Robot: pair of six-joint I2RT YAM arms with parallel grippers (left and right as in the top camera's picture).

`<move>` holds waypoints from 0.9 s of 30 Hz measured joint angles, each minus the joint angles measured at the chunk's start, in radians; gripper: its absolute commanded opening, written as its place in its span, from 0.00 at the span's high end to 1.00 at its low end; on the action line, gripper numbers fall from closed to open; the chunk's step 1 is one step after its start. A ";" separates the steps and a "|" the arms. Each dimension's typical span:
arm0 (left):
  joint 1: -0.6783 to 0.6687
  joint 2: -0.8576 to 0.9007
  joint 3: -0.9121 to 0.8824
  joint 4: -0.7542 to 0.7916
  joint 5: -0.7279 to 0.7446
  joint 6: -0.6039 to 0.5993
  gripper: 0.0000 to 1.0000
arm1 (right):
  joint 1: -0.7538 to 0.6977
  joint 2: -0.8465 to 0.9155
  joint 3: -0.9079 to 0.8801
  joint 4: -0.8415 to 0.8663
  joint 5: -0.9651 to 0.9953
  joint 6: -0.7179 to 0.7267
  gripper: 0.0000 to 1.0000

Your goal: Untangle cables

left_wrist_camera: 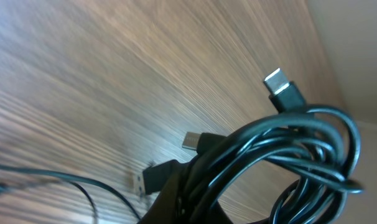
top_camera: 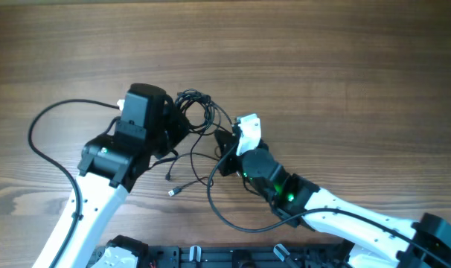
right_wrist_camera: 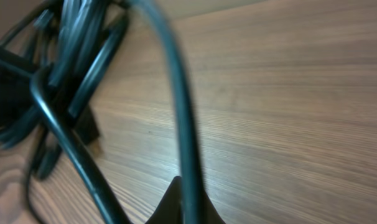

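The cables (top_camera: 196,110) are thin black wires knotted in a small bundle mid-table, with loose strands trailing down to a plug (top_camera: 171,193). My left gripper (top_camera: 178,126) is shut on the bundle's left side. In the left wrist view the coiled cables (left_wrist_camera: 288,155) rise from the gripper (left_wrist_camera: 198,202), and three plug ends (left_wrist_camera: 282,87) stick out above the wood. My right gripper (top_camera: 222,146) is shut on a single strand at the bundle's right. In the right wrist view that strand (right_wrist_camera: 179,106) runs from the closed gripper (right_wrist_camera: 187,208) up toward the bundle (right_wrist_camera: 70,50).
The wooden table (top_camera: 344,67) stretches all around. A thicker arm cable (top_camera: 36,123) loops left of the left arm. Another arm cable (top_camera: 224,214) curves in front of the right arm. A black rail (top_camera: 210,257) lines the near edge.
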 measured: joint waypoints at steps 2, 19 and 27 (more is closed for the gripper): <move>0.032 -0.005 0.000 0.000 -0.004 0.090 0.96 | -0.019 -0.030 0.001 -0.039 0.002 0.000 0.96; 0.103 -0.093 -0.001 0.074 -0.037 0.587 0.96 | -0.188 -0.283 0.001 -0.193 -0.201 0.029 0.00; 0.103 -0.067 -0.001 0.094 -0.040 0.271 0.96 | -0.072 -0.224 0.001 -0.175 -0.459 0.107 0.10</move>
